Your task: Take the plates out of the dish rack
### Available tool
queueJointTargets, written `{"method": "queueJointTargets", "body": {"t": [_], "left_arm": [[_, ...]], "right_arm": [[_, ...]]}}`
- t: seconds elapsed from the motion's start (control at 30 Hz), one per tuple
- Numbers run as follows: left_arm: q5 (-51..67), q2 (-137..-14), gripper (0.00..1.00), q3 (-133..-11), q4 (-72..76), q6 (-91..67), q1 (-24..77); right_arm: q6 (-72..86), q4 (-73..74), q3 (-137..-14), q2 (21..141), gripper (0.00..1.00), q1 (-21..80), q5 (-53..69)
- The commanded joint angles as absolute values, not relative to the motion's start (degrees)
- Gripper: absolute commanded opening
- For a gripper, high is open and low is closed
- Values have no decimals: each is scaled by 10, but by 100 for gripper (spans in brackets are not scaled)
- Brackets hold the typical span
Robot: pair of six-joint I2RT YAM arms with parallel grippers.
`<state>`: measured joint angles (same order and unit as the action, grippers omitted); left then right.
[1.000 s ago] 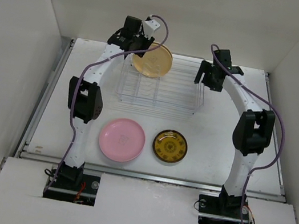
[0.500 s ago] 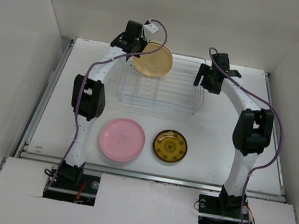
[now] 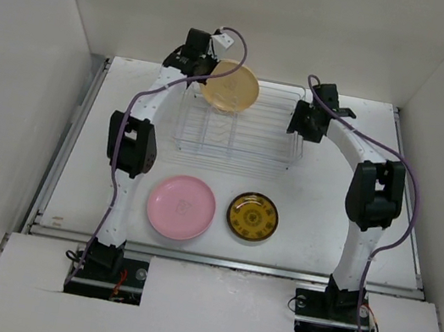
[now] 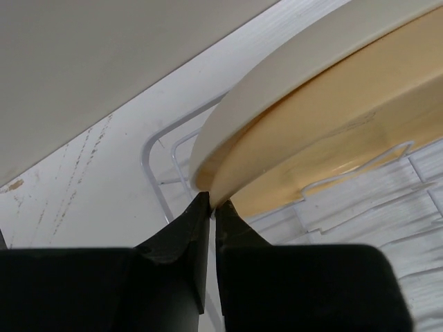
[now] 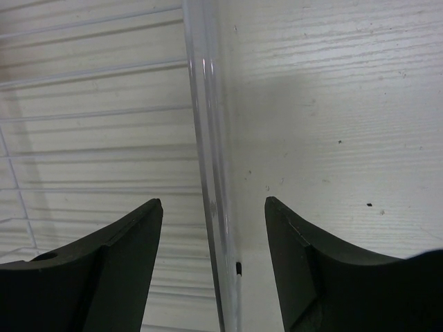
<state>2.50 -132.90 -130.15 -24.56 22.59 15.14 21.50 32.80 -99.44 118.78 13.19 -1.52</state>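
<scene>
A pale yellow plate (image 3: 231,87) stands tilted at the back left of the wire dish rack (image 3: 244,140). My left gripper (image 3: 199,63) is at the plate's left edge. In the left wrist view the gripper (image 4: 212,200) is shut on the plate's (image 4: 332,117) thin rim, above the rack wires (image 4: 156,176). My right gripper (image 3: 305,122) hovers at the rack's right end. In the right wrist view it (image 5: 213,204) stands open, with its fingers either side of the rack's rim wire (image 5: 208,173) and not touching it.
A pink plate (image 3: 181,207) and a smaller patterned amber plate (image 3: 253,216) lie flat on the table in front of the rack. White walls enclose the table on the left, back and right.
The left jaws have closed onto the yellow plate's rim, and the plate has shifted slightly. The right gripper has lowered around the rack's right rim and narrowed a little.
</scene>
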Motion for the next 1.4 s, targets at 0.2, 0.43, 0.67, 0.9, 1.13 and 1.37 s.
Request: {"method": "queueJointTargets", "body": {"t": [0.2, 0.43, 0.67, 0.9, 1.13, 1.37], "left_arm": [[91, -1244, 0, -1385, -282, 165, 138], [91, -1214, 0, -1385, -299, 140, 133], [103, -1186, 0, -1349, -313, 135, 127], [197, -1123, 0, -1361, -403, 110, 85], [279, -1062, 0, -1332, -640, 300, 51], [316, -1011, 0, -1257, -912, 512, 67]], "right_arm": [[220, 301, -984, 1149, 67, 134, -11], [214, 295, -979, 1143, 67, 134, -11], [209, 295, -979, 1137, 67, 134, -4], [199, 295, -979, 1117, 67, 134, 7], [180, 290, -994, 1080, 71, 134, 17], [129, 265, -1074, 1090, 79, 153, 63]]}}
